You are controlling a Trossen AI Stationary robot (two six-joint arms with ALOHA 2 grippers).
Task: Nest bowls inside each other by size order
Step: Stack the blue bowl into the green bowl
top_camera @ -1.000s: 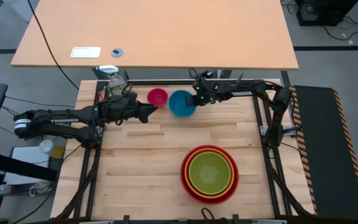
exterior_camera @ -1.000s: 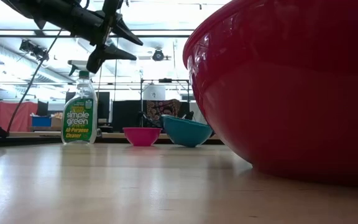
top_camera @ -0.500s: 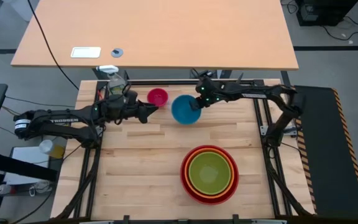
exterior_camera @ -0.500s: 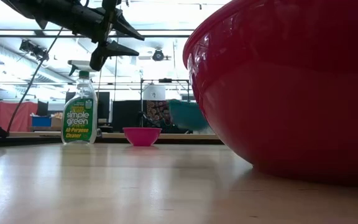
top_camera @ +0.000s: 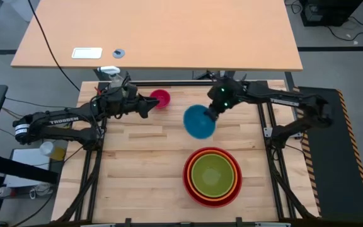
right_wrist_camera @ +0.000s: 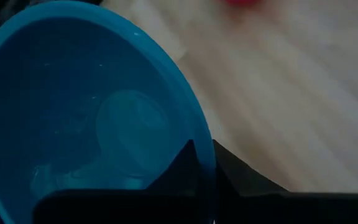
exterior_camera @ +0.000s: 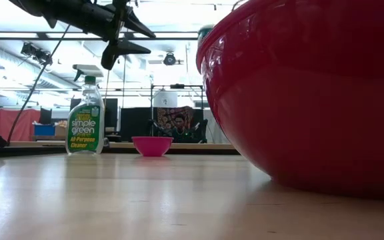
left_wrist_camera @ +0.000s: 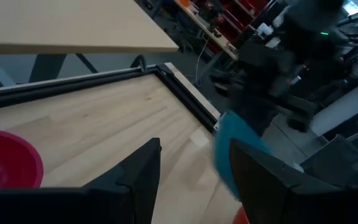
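The blue bowl (top_camera: 198,122) hangs in the air over the table's middle, held by my right gripper (top_camera: 211,114), which is shut on it; it fills the left half of the right wrist view (right_wrist_camera: 92,118). The red bowl (top_camera: 190,187) stands near the front edge with the orange bowl (top_camera: 194,162) and the lime green bowl (top_camera: 212,174) nested inside it. The small magenta-pink bowl (top_camera: 161,98) stands on its base at the far side. My left gripper (top_camera: 149,105) is open and empty, raised just left of the pink bowl. My right gripper holds the blue bowl by its rim (right_wrist_camera: 206,154), one finger (right_wrist_camera: 185,163) inside the bowl and one outside (right_wrist_camera: 244,177). The bowl is lifted clear of the table and tilted.
A green spray bottle (exterior_camera: 85,119) stands at the far left corner, behind my left arm. The red bowl (exterior_camera: 305,93) fills the right of the low view. A black frame rail (top_camera: 169,82) runs along the table's far edge. Bare wood lies at the front left.
My right gripper has lifted the blue bowl off the table beside the pink bowl and carried it toward the near edge and to the right, toward the stack; the bowl now hangs tilted. My left gripper has drawn back a little toward the far edge.
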